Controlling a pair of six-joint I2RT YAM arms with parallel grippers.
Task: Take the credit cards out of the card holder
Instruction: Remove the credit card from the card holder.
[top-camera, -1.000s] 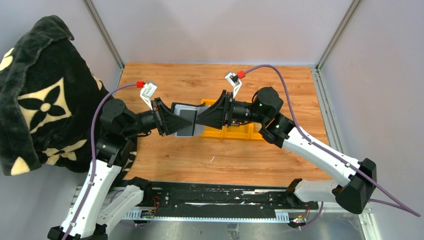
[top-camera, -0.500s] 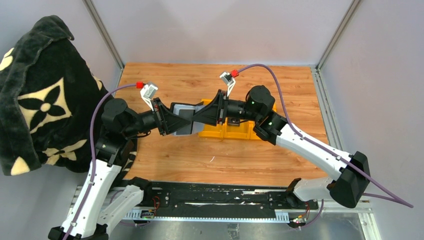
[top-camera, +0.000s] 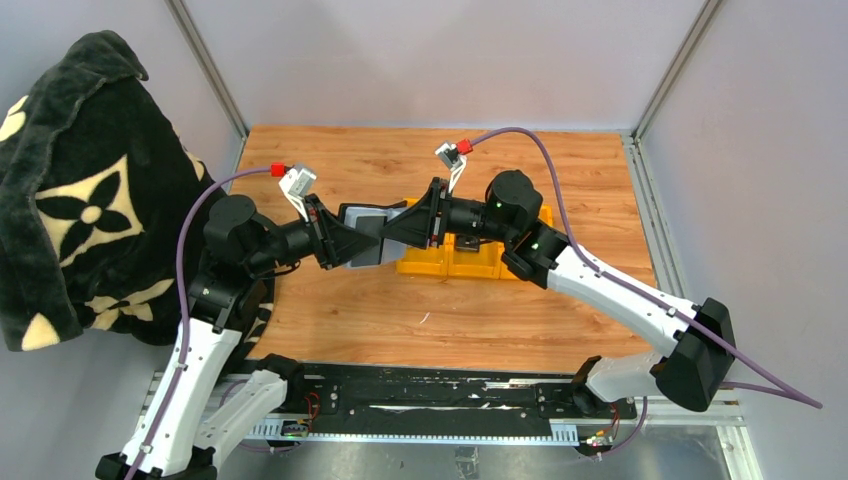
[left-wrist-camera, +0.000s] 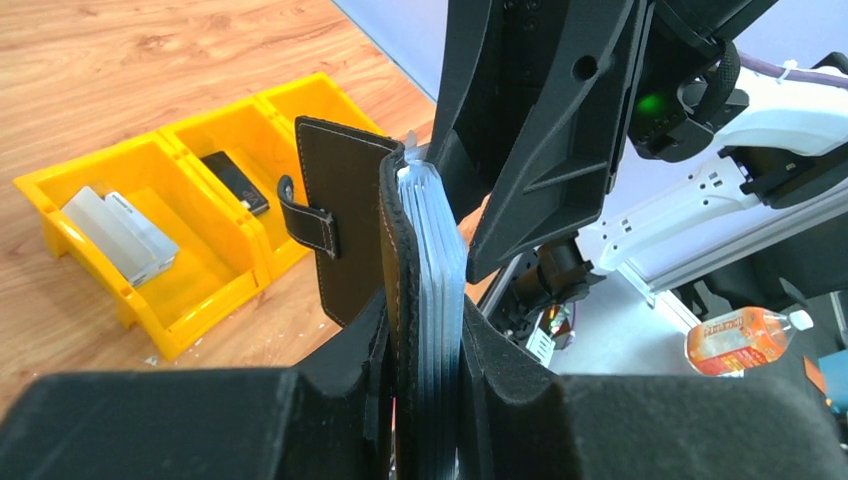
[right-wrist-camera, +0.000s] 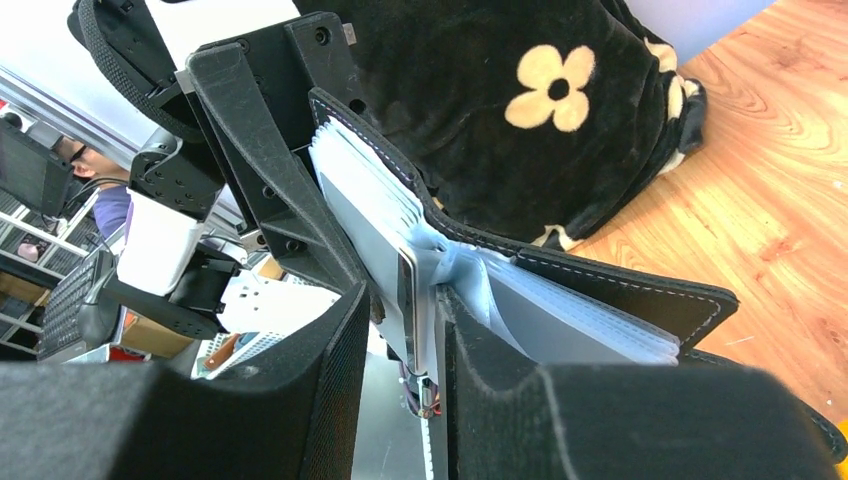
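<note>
Card holder (top-camera: 360, 235) hangs up in the air over the table (top-camera: 400, 320), between the two arms. The left gripper (left-wrist-camera: 425, 345) squeezes it tight, with the credit cards (left-wrist-camera: 435, 260) inside. The right gripper (right-wrist-camera: 405, 320) has its fingers a little apart around the stack of sleeves and cards, not pinching. It should pinch just one card, then pull straight out while the left gripper holds firm.

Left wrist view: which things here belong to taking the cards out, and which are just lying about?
Part of the job: card holder, credit cards.
Lying about: yellow bins, small black block, grey pieces, orange bottle.
</note>
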